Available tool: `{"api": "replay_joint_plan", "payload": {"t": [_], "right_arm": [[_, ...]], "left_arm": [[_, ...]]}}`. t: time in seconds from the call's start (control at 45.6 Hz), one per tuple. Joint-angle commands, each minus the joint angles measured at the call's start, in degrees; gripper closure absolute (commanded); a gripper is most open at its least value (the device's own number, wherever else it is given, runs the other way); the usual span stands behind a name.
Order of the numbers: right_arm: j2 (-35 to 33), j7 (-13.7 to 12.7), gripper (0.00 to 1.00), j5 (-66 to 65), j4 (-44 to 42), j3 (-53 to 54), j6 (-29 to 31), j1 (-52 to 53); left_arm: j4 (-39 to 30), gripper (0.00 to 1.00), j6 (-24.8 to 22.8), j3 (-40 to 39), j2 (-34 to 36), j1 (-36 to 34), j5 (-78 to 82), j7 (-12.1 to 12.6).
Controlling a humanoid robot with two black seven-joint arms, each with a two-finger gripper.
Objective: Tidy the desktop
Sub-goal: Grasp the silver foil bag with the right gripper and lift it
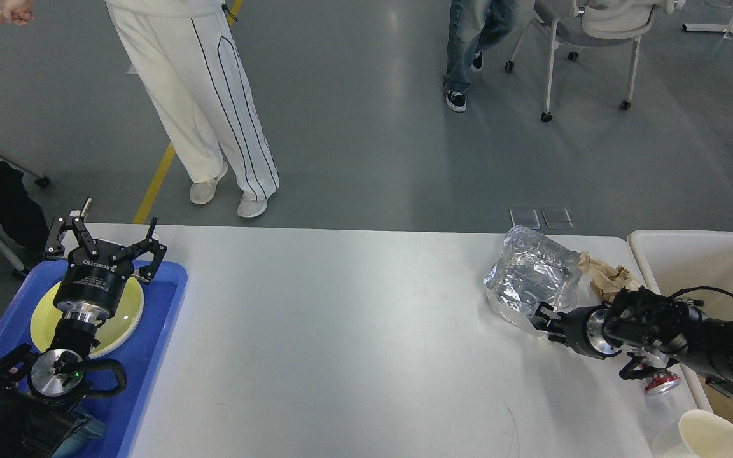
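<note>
White-grey desktop (341,337), grey floor (366,127), left gripper (107,239) spread wide, right gripper (539,316) state unclear

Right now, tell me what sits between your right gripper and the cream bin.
The right gripper is at the foil bag's near edge. Toward the cream bin lie crumpled brown paper and, under my forearm, a crushed red can.

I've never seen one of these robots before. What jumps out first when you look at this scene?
Probably the crinkled silver foil bag shining on the right side of the big pale desktop, with the right gripper at its near edge. On the far left, the left gripper hangs open over a yellow plate in a bright blue tray. A crushed red can lies partly hidden under the right arm, beside a cream bin.
</note>
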Motion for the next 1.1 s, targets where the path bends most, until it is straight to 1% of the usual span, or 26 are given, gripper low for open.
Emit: {"api": "replay_joint_plan", "payload": {"t": [0.0, 0.263, 0.329, 0.395, 0.504, 0.548, 0.636, 0.789, 0.921, 0.987, 1.074], "right_arm": [[-0.1, 0.0, 1.00, 0.0, 0.0, 0.1, -1.0, 0.0], [-0.3, 0.1, 1.00, 0.0, 0.9, 0.2, -1.2, 0.4], [-0.7, 0.1, 1.00, 0.0, 4.4, 0.1, -1.5, 1.1], [-2.9, 0.2, 1.00, -0.1, 10.2, -0.1, -1.6, 3.5], [-8.5, 0.1, 1.00, -0.8, 22.3, -0.8, -0.9, 11.0], [-10.4, 0.1, 1.00, -0.8, 28.3, -0.9, -0.4, 15.8], [-12.6, -0.2, 1.00, -0.8, 35.3, -1.8, 0.6, 24.7], [-13.1, -0.1, 1.00, -0.8, 43.2, -7.6, 7.0, 43.0], [-13.5, -0.1, 1.00, -0.8, 49.1, -8.3, 14.5, 56.0], [-13.6, -0.1, 1.00, -0.8, 51.5, -8.1, 17.9, 60.7], [-13.0, -0.2, 1.00, -0.8, 52.7, -7.8, 18.7, 62.8]], "left_arm": [[0.0, 0.03, 0.0, 0.0, 0.0, 0.0, 0.0, 0.0], [0.0, 0.03, 0.0, 0.0, 0.0, 0.0, 0.1, 0.0], [0.0, 0.03, 0.0, 0.0, 0.0, 0.0, 0.0, 0.0], [0.0, 0.03, 0.0, 0.0, 0.0, 0.0, 0.0, 0.0], [0.0, 0.03, 0.0, 0.0, 0.0, 0.0, 0.0, 0.0], [0.0, 0.03, 0.0, 0.0, 0.0, 0.0, 0.0, 0.0], [0.0, 0.03, 0.0, 0.0, 0.0, 0.0, 0.0, 0.0], [0.0, 0.03, 0.0, 0.0, 0.0, 0.0, 0.0, 0.0], [0.0, 0.03, 0.0, 0.0, 0.0, 0.0, 0.0, 0.0], [0.0, 0.03, 0.0, 0.0, 0.0, 0.0, 0.0, 0.0], [0.0, 0.03, 0.0, 0.0, 0.0, 0.0, 0.0, 0.0]]}}
